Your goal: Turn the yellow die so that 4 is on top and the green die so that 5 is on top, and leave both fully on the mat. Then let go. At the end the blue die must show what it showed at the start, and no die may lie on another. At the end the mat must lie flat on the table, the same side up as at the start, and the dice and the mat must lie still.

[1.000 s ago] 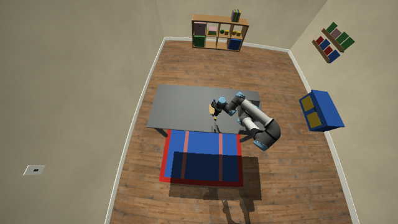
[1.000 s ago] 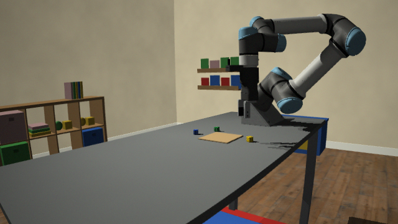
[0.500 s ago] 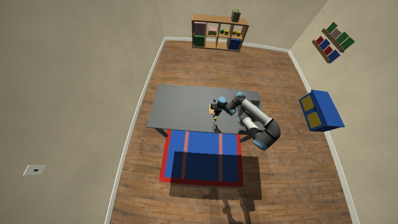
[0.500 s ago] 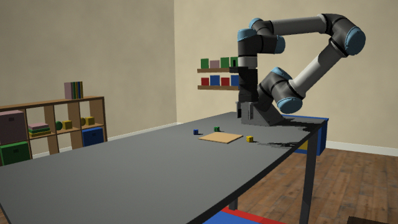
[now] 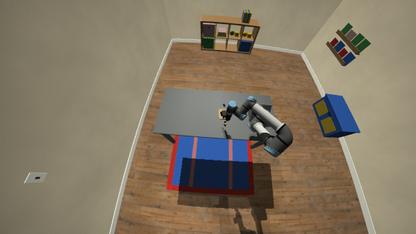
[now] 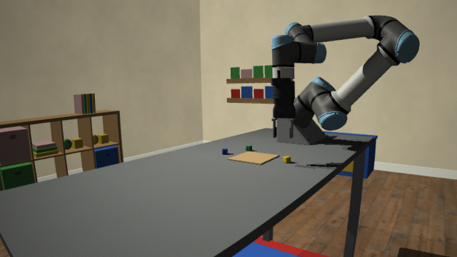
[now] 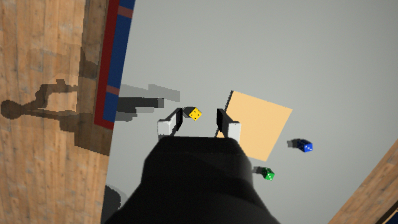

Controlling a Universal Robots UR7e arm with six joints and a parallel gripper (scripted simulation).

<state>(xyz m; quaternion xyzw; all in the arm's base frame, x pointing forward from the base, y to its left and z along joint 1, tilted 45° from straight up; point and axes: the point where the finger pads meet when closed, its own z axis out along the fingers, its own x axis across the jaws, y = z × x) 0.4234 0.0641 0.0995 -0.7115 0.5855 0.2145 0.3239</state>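
Wrist view shows the gripper point(image 5: 223, 114) point(image 6: 283, 135) point(image 7: 199, 115) with its 2 fingers wide apart and nothing held between them. It points down and hangs well above the gray table point(image 5: 188, 110) point(image 6: 143, 200) point(image 7: 250, 50), as the exterior view makes plain. From the wrist, the yellow die point(image 5: 225, 123) point(image 6: 286, 159) point(image 7: 195, 114) appears in the gap between the 2 fingers, but it lies on the table below them, off the tan mat point(image 5: 220, 117) point(image 6: 253, 158) point(image 7: 257, 125) and near 1 edge of it.

The green die point(image 6: 248, 148) point(image 7: 269, 174) is also on the table, just beside the mat. The blue die point(image 5: 223, 104) point(image 6: 225, 151) point(image 7: 306, 146) sits on the table too, near the mat on the side away from the yellow die. All 3 dice stand apart from each other, and the mat lies flat. Their pips are too small for me to tell which numbers are on top.

Top view also shows a blue rug point(image 5: 211, 149) with a red border on the floor, partly in shadow, and a wooden bookshelf point(image 5: 227, 20) point(image 6: 53, 118) against the wall.

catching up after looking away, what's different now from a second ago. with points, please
The gripper point(image 6: 283, 133) point(image 7: 199, 115) has turned about its upright axis, its two fingers now showing apart in the exterior view; it took hold of nothing. The yellow die point(image 6: 286, 159) point(image 7: 195, 114), green die point(image 6: 248, 148) point(image 7: 269, 174), blue die point(image 6: 225, 151) point(image 7: 306, 146) and mat point(image 6: 253, 158) point(image 7: 258, 125) stayed put.
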